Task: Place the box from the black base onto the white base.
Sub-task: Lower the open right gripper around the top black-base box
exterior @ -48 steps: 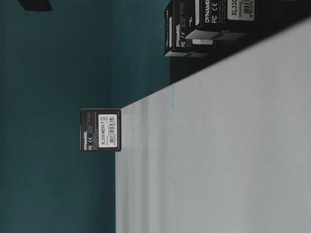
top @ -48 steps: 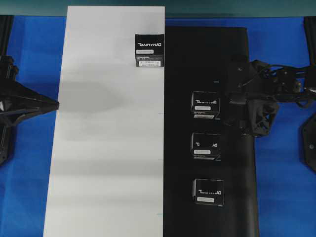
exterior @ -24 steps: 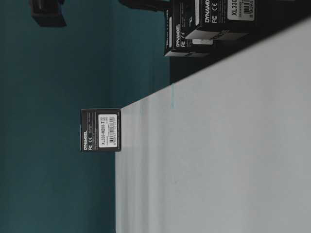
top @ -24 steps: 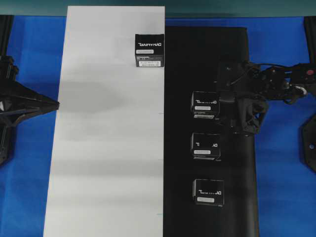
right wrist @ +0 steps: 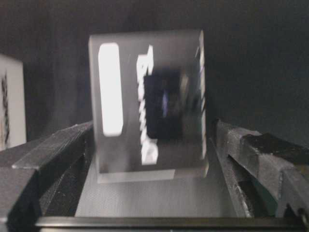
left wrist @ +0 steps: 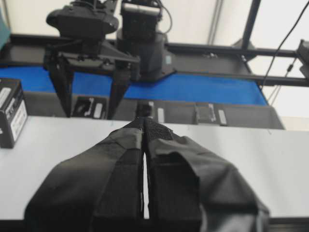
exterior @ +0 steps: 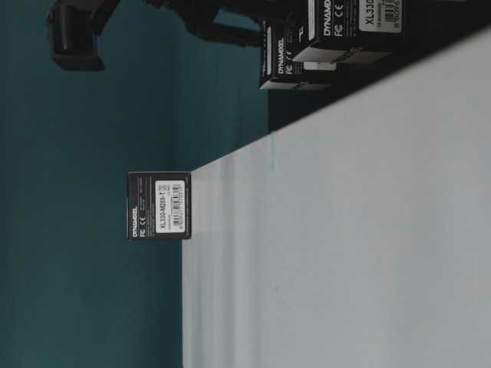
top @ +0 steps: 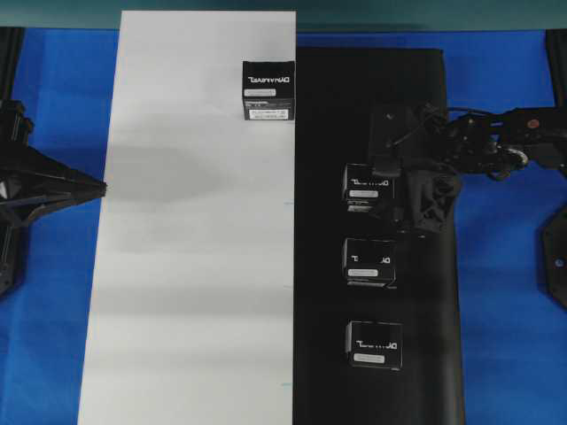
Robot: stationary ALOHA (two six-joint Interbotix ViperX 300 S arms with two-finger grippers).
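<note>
The right gripper [right wrist: 152, 159] has its jaws spread wide, one finger [right wrist: 53, 154] on each side of a box [right wrist: 149, 104] that sits between them in the right wrist view; the picture is blurred there, so whether either finger touches the carton cannot be told, though a gap seems to show on both sides. From overhead the same gripper [top: 383, 190] hangs over the uppermost box [top: 367, 186] of a column of three on the black base [top: 354, 97], covering that carton's right end. Below it in that view stand a second box [top: 369, 262] and a third box [top: 374, 343], well apart from each other and all near the middle of the black sheet's width. A fourth box [top: 267, 90] rests on the white base [top: 195, 266], at its upper right corner just beside the seam where the two sheets meet; in the table-level view this carton [exterior: 159, 205] shows its label face at the far end of the white sheet. The left gripper [left wrist: 144, 126] has its jaws pressed together with nothing between them, and it hovers at the left edge of the white sheet, seen overhead as a dark wedge [top: 93, 186]. A blue surface [top: 505, 336] surrounds both sheets.
</note>
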